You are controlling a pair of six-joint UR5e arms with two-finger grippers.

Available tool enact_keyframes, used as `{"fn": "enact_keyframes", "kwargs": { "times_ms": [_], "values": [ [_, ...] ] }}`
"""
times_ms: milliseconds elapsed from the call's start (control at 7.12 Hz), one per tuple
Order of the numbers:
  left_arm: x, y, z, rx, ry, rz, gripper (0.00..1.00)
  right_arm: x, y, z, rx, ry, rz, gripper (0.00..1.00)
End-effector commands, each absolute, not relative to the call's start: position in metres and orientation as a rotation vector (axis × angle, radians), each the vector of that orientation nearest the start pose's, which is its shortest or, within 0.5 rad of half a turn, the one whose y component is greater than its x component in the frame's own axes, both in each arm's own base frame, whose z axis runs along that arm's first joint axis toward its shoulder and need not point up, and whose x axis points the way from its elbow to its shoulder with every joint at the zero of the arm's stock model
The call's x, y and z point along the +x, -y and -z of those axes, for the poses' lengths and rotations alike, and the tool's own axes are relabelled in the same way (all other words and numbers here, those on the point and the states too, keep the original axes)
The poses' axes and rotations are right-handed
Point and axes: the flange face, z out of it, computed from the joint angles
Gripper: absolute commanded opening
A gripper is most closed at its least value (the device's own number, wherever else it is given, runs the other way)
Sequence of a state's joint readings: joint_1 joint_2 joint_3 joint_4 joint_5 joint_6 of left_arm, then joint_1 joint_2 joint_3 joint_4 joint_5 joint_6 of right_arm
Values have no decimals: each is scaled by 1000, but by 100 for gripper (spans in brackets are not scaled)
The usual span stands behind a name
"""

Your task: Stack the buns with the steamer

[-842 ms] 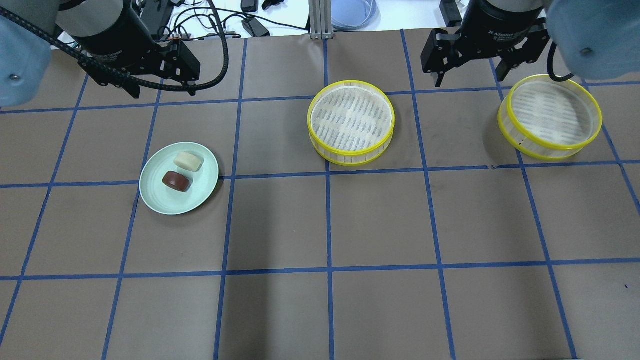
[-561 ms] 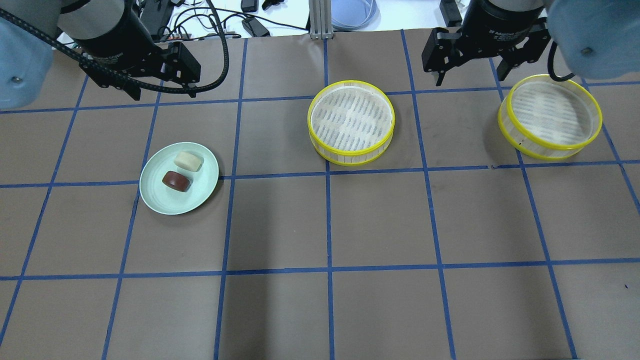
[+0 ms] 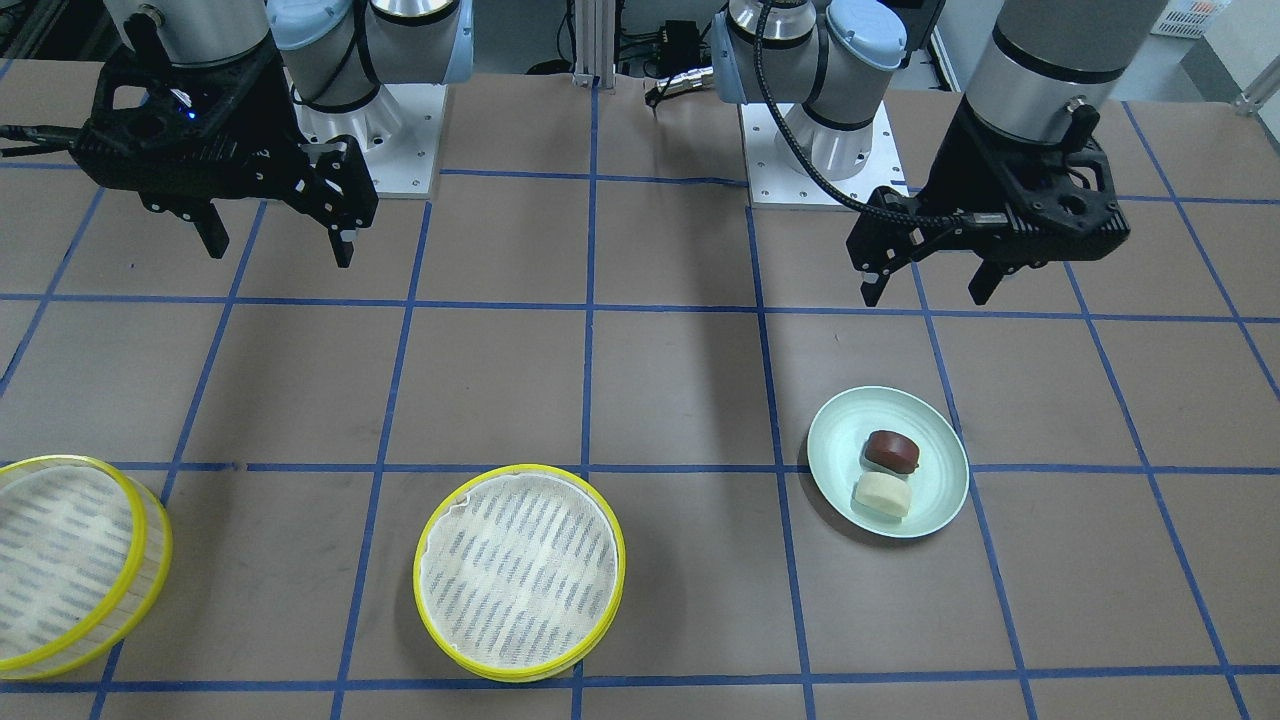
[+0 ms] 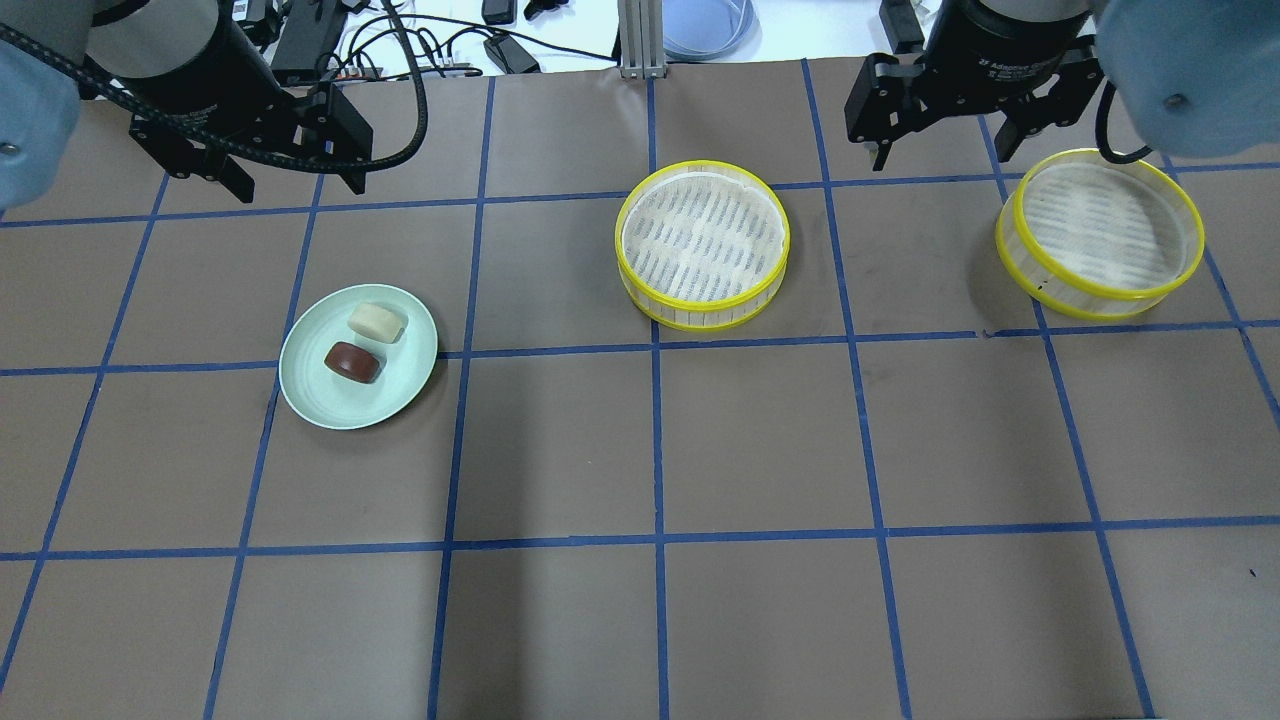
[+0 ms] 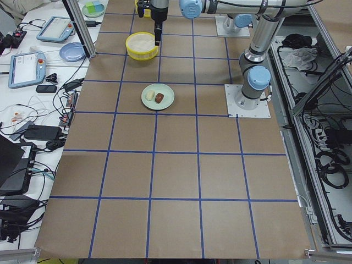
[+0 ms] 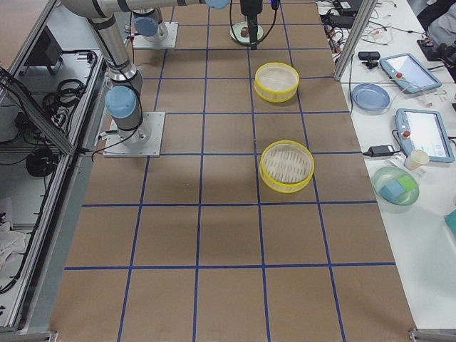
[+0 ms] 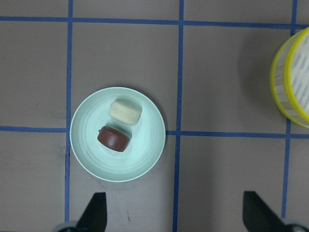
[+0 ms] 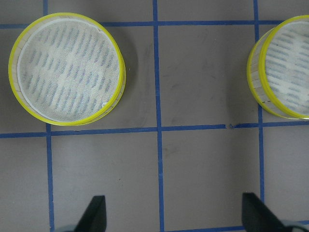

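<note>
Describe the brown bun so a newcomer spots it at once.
On the brown table with blue tape lines, find the pale green plate on the robot's left. Of the pair lying on it, the brown bun is dark reddish, nearer the robot than the cream bun.

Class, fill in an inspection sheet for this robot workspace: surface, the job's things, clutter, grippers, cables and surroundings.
Surface: brown table gridded with blue tape.
Job's things: reddish-brown bun and cream-white bun lie side by side on a pale green plate. Two yellow-rimmed steamer trays, the centre tray and the right-end tray, stand apart, with nothing on their liners.
Clutter: nothing seen.
Grippers: left gripper and right gripper are open, holding nothing, raised above the table.
Cables: a black corrugated cable runs to the left gripper; loose leads lie beyond the table's far edge.
Surroundings: side bench with tablet-like devices.
</note>
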State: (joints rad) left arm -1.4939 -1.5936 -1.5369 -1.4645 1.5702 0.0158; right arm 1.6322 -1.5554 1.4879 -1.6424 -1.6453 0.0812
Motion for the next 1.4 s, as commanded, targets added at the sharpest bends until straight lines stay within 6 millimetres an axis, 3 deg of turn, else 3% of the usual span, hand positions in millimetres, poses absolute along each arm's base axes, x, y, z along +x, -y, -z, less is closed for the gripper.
{"fn": "enact_keyframes", "kwargs": {
  "times_ms": [0, 140, 281, 421, 561, 702, 842, 1123, 1263],
  "values": [
    [-54, 533, -477, -199, -3133, 126, 100, 157, 502, -529, 40, -3198, 229, 100],
    [-36, 538, -447, -243, -3135, 43, 100, 155, 503, -529, 45, -3197, 229, 100],
    [-26, 543, -415, -182, -3146, -43, 100, 155, 503, -529, 45, -3197, 229, 100],
    [-23, 556, -385, -57, -3157, -74, 100, 155, 503, -529, 42, -3197, 229, 100],
    [-20, 576, -362, -15, -3152, 3, 100, 154, 503, -529, 45, -3197, 228, 100],
    [-18, 583, -321, 40, -3156, -83, 100, 151, 509, -526, 59, -3192, 235, 100],
    [-15, 592, -293, 132, -3152, -108, 100, 144, 517, -526, 76, -3185, 242, 100],
    [-14, 604, -256, 220, -3165, -144, 100, 94, 555, -504, 141, -3160, 247, 100],
    [-13, 609, -240, 223, -3170, -157, 95, 65, 572, -493, 161, -3162, 267, 100]
  ]
}}
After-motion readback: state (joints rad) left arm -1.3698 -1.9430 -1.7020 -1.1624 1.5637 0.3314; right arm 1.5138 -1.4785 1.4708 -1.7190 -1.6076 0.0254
